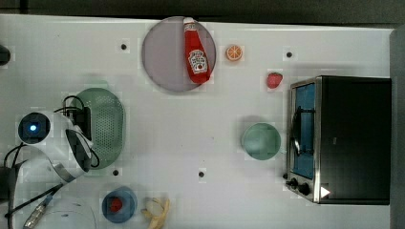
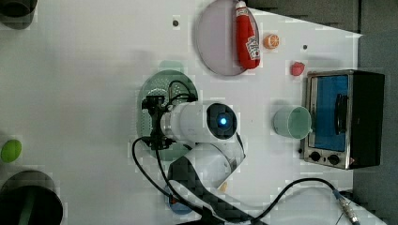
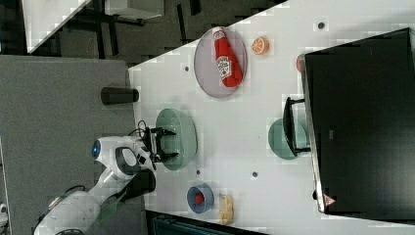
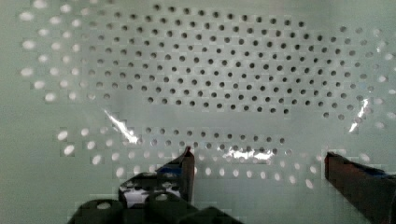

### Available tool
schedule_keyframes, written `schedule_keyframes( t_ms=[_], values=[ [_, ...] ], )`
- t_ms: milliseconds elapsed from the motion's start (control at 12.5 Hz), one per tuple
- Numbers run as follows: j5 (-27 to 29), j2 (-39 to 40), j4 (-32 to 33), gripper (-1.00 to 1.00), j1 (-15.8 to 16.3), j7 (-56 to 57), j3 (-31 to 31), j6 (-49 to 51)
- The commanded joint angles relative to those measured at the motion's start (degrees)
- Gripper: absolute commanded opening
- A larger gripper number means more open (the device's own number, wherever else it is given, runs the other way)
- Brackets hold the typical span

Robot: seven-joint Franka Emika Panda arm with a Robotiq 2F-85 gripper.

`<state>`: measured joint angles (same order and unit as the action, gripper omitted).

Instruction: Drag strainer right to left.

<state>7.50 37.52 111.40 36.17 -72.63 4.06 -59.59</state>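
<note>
The strainer (image 1: 109, 125), a pale mint-green oval colander dotted with small holes, lies at the top view's left. My gripper (image 3: 169, 144) hangs over the side of it nearest the arm, and the arm's white body hides that side in the top view. In the wrist view, both dark fingertips (image 4: 187, 156) stand wide apart in front of the holed basin (image 4: 210, 79). The gripper (image 4: 257, 154) is open with nothing between its fingers. I cannot tell whether the tips touch the strainer wall.
A grey plate (image 1: 162, 57) bearing a ketchup bottle (image 1: 196, 52) lies beyond the strainer. An orange slice (image 1: 234, 52), a strawberry (image 1: 274, 80), a plain green bowl (image 1: 261, 141) and a toaster oven (image 1: 344, 138) are toward the top view's right. A blue bowl (image 1: 118, 204) and a banana (image 1: 157, 212) sit near the arm's base.
</note>
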Motion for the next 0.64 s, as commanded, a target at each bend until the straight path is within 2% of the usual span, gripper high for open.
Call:
schedule_keyframes(
  t_ms=[80, 640],
  values=[
    [-1.08, 0.73, -1.12, 1.0, 0.91, -4.11, -0.04, -0.05],
    [-1.09, 1.19, -2.88, 1.0, 2.21, -7.82, -0.07, -0.34]
  ],
)
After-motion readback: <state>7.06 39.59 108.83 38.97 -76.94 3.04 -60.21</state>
